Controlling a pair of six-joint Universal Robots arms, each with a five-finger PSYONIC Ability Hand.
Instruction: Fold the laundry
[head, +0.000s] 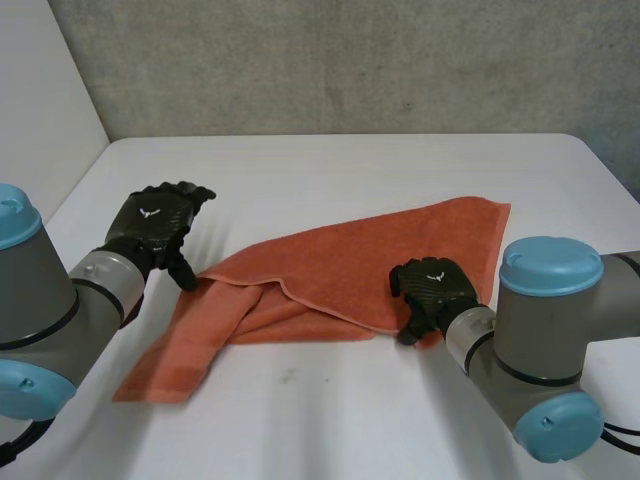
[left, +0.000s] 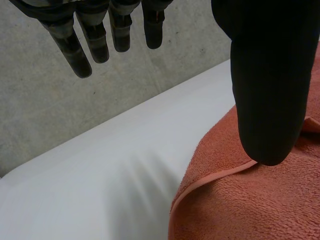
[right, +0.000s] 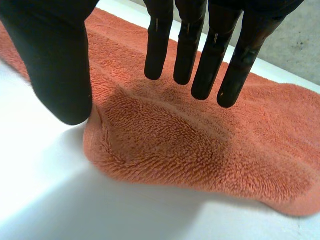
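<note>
Towel (head: 350, 270) lies partly folded on worktop (head: 330, 170). Left hand (head: 155, 225): fingers (left: 80, 55) straight, holding nothing, hem just beside them. Right hand (head: 432, 285): fingers (right: 187, 55) straight above near corner, nothing held. Risk: a shallow pinch slips and drags the loose fold askew.

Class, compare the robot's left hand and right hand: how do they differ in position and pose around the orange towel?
The left hand is beside the folded end of the towel, fingers over bare table; the right hand has its fingers above the towel, at its near edge. The left hand's thumb is by a hem; the right hand's thumb by a rounded fold. Both are open, gripping nothing.
</note>
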